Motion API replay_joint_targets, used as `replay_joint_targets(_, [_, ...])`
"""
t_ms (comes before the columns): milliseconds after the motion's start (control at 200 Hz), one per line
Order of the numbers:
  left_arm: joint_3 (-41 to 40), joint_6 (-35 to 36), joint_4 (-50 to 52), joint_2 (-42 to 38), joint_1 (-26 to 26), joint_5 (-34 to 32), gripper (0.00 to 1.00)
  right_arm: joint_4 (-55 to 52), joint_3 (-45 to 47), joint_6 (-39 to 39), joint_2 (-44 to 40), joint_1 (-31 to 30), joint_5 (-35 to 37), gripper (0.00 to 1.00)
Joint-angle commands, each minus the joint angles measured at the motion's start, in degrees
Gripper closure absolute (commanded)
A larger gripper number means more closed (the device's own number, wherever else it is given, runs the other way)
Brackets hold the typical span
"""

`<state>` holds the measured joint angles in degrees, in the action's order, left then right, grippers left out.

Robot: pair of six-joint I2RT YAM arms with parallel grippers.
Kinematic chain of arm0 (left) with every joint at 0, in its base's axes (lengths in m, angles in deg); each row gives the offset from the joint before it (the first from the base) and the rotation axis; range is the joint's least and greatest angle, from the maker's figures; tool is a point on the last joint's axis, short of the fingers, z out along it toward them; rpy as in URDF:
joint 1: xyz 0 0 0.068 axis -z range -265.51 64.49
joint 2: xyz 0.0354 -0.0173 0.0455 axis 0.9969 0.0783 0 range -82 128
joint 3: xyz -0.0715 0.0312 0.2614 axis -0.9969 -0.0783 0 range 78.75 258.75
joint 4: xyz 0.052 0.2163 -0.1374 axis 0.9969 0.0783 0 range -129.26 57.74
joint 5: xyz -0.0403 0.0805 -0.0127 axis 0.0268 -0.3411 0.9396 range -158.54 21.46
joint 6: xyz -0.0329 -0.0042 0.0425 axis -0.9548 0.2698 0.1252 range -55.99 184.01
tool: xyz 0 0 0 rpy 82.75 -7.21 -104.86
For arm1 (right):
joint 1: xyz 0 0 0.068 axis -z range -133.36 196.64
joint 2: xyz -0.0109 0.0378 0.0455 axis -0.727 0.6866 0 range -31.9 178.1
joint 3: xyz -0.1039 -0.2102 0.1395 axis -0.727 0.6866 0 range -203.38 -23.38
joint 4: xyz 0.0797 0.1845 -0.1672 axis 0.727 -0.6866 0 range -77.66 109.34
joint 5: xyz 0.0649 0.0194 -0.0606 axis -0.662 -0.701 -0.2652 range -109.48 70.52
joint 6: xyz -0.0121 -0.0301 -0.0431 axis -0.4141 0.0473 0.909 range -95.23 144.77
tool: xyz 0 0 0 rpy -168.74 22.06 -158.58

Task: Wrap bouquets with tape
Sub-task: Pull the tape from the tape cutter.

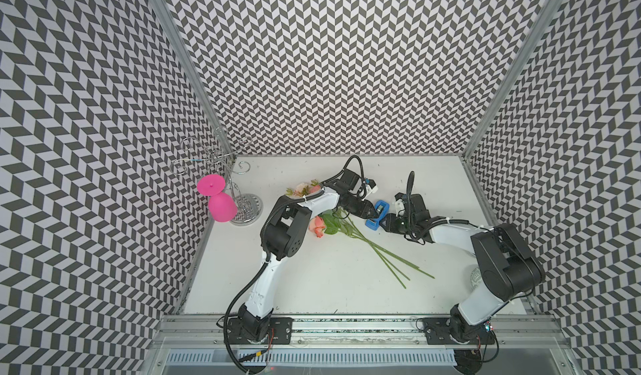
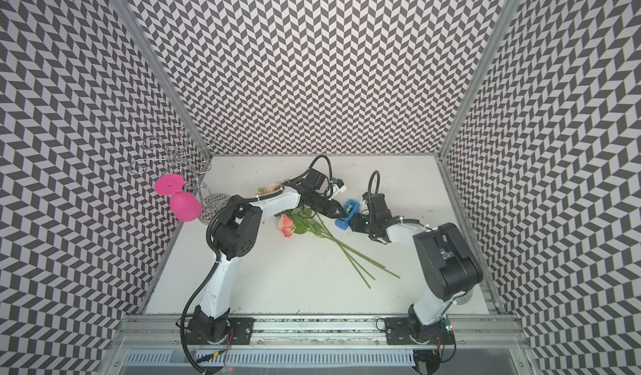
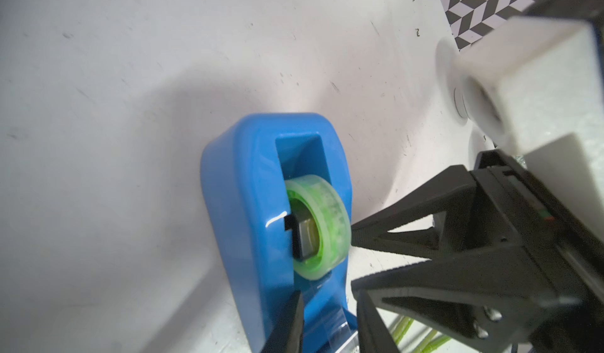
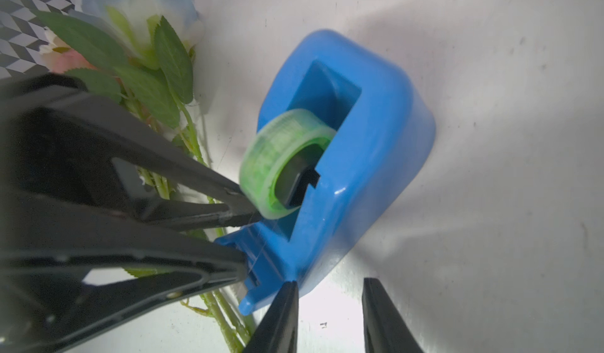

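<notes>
The tape is a green-tinted roll (image 3: 327, 211) in a blue dispenser (image 1: 374, 223) that stands near the middle back of the table. My left gripper (image 3: 328, 302) is open, its jaws straddling the dispenser's front, where the clear strip runs from the roll. My right gripper (image 4: 328, 286) is open beside the dispenser (image 4: 376, 139), one finger against its lower edge, with bare table in the gap. The bouquets lie left of it: a peach rose (image 1: 317, 227), leaves and long green stems (image 1: 381, 252). Paler blooms (image 1: 305, 188) are partly hidden behind my left arm.
A pink goblet (image 1: 220, 206) hangs upside down on a wire rack (image 1: 211, 158) in the back left corner. A clear glass object (image 1: 477, 276) shows by my right arm near the right wall. Chevron-patterned walls close in three sides.
</notes>
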<state>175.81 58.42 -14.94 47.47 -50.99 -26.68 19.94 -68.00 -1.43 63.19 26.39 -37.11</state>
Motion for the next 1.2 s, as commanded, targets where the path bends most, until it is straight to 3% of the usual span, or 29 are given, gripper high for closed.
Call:
replay_joint_targets(0, [1.3,1.5,2.3,1.6,0.5,-0.4,0.71,2.3,-1.3,-0.5,-0.6,-0.4,-0.1,0.64])
replay_joint_targets(586, [2.2,1.0,3.2,2.5,0.7,2.5,0.84,1.9,-2.1,-1.1,2.6,-1.7,2.3,0.65])
replay_joint_targets(1031, [0.9,0.2,4.0,2.1,0.8,5.8,0.87,1.6,-2.6,-1.2,3.7,-1.7,2.6,0.65])
replay_joint_targets(1197, [0.6,0.6,4.5,2.0,0.7,5.2,0.95,1.4,-2.7,-1.3,4.3,-1.7,2.6,0.65])
